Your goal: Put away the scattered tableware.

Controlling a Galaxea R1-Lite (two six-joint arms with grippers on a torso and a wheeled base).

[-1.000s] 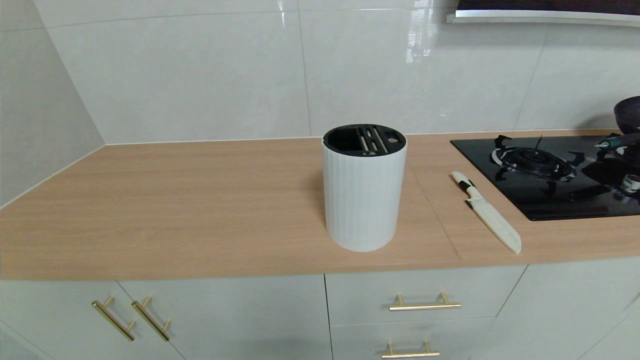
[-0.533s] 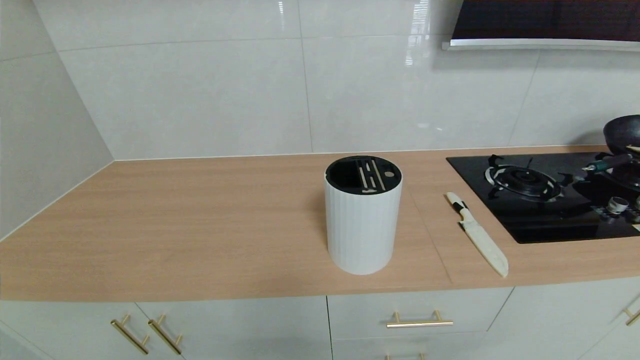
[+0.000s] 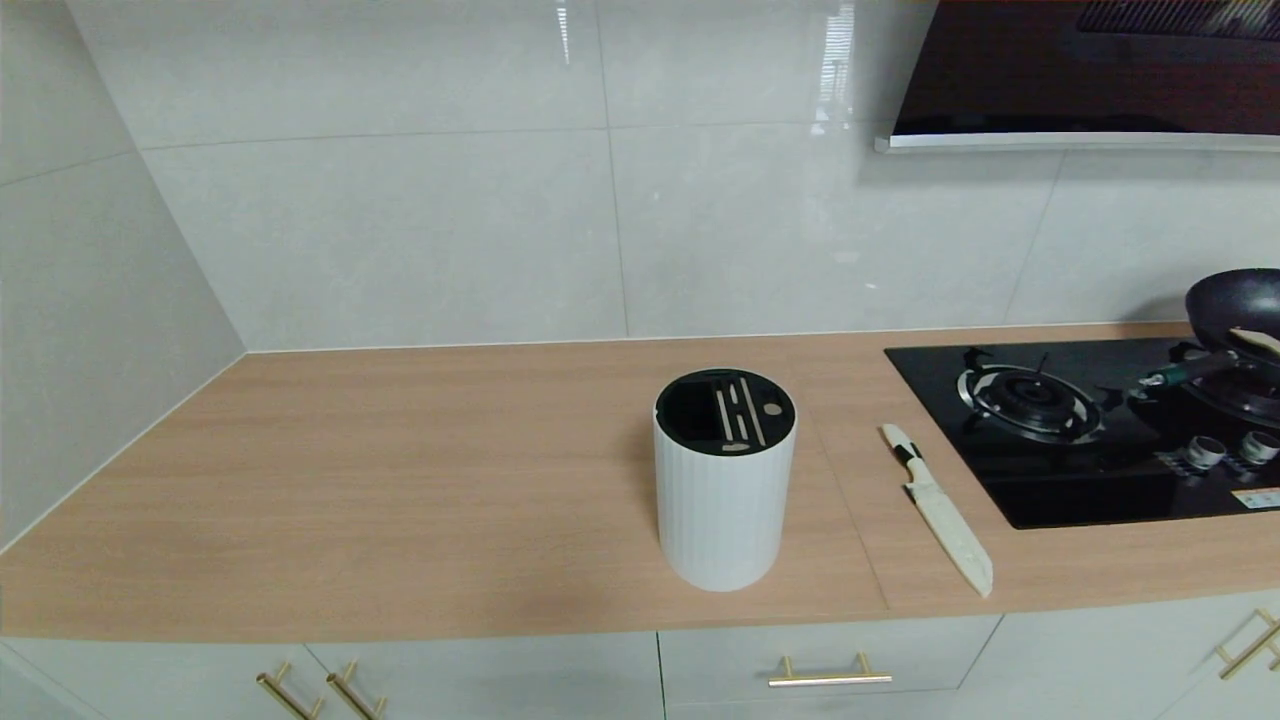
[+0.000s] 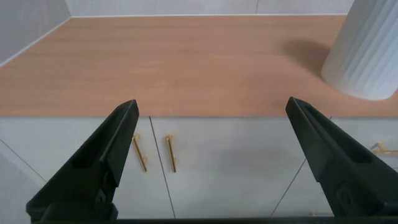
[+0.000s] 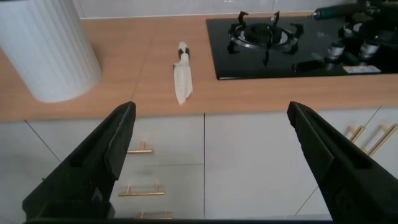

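Observation:
A white ribbed cylindrical knife holder with a black slotted top stands near the front of the wooden counter. It also shows in the left wrist view as the holder and in the right wrist view as the holder. A white knife with a black band on its handle lies flat to the holder's right, blade toward the counter edge; the knife shows again in the right wrist view. My left gripper is open, low in front of the cabinet doors. My right gripper is open too, off the counter's front edge.
A black gas hob sits at the right with a dark pan on its far burner. A range hood hangs above. Tiled walls close the back and left. Cabinet fronts with brass handles lie below the counter.
The head camera has tilted up or pulled back, so the whole scene sits lower and smaller and more of the hood shows. Holder and knife keep their places on the counter.

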